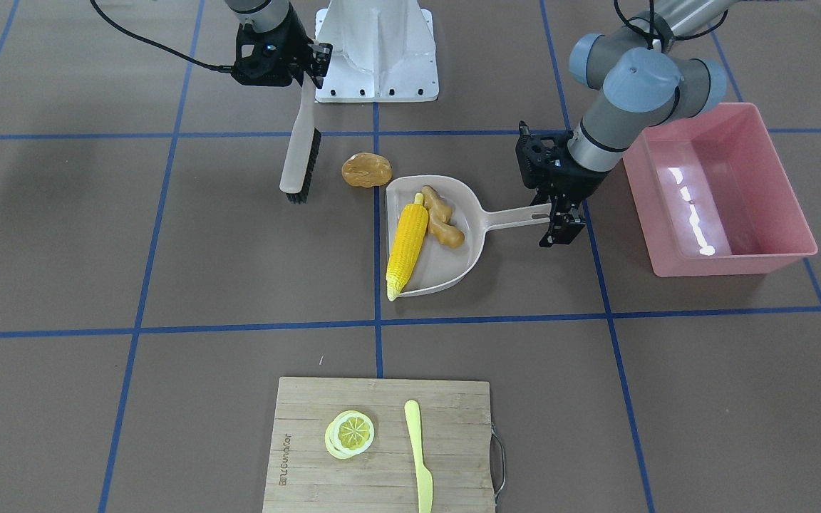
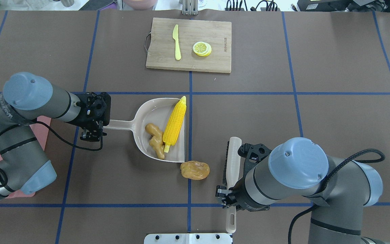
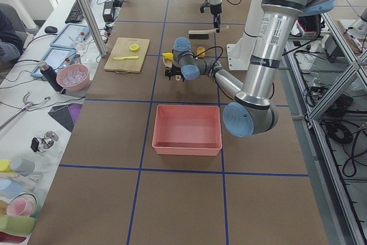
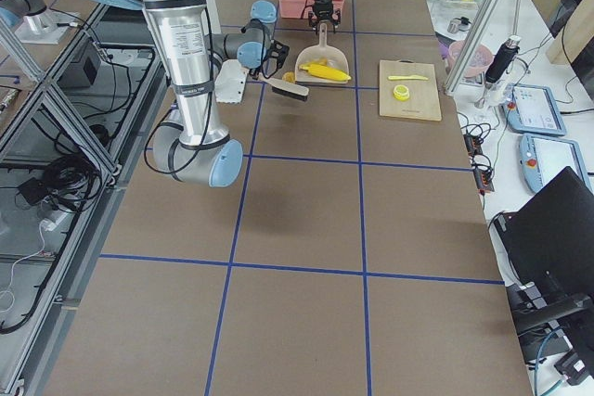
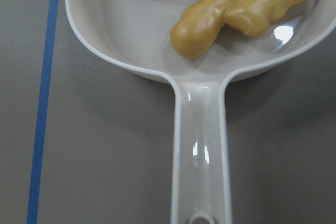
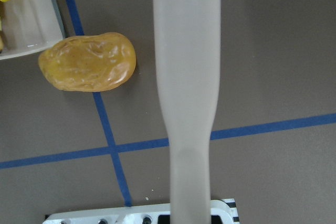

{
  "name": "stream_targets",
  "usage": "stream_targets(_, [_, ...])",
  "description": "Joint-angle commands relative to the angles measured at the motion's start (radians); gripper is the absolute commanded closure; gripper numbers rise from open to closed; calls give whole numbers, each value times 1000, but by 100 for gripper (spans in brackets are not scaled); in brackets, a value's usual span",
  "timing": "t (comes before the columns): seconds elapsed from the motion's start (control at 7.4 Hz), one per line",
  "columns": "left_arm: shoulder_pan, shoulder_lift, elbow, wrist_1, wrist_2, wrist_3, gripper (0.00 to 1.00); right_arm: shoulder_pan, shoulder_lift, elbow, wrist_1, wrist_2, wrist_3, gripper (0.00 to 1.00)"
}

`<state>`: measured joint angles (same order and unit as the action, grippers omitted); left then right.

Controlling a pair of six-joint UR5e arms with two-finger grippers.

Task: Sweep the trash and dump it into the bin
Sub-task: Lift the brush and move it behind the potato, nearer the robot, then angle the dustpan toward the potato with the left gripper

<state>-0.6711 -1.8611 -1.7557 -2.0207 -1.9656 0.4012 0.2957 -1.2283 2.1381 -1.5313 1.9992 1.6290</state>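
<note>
**One item left outside the dustpan**

Bin [image 1: 720, 189] waits beside left arm. Left gripper [image 1: 560, 221] clamps dustpan [image 1: 446, 267] handle; corn [image 1: 408, 247] and ginger [image 1: 442, 217] inside. Right gripper [image 1: 303, 60] grips brush [image 1: 301, 153]. Potato [image 1: 366, 170] sits at the pan's corner: sweep low, toward the lip.

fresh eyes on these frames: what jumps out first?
The beige dustpan at mid-table, its handle held by the left gripper, already carries the yellow corn cob and the ginger root. The potato-like lump sits on the table just outside the pan's open edge, with the brush in the right gripper beside it. The pink bin waits behind the left arm.
</note>
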Motion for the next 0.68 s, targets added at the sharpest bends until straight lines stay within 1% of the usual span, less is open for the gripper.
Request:
stream_targets(0.0, [-14, -47, 47, 0, 1, 1, 15, 13, 0, 5, -6, 3, -5, 100])
stream_targets(0.27, [-33, -85, 82, 2, -1, 8, 15, 17, -5, 31, -32, 47, -6, 100])
stream_targets(0.54, [-42, -118, 116, 10, -2, 15, 15, -3, -7, 40, -50, 46, -6, 100])
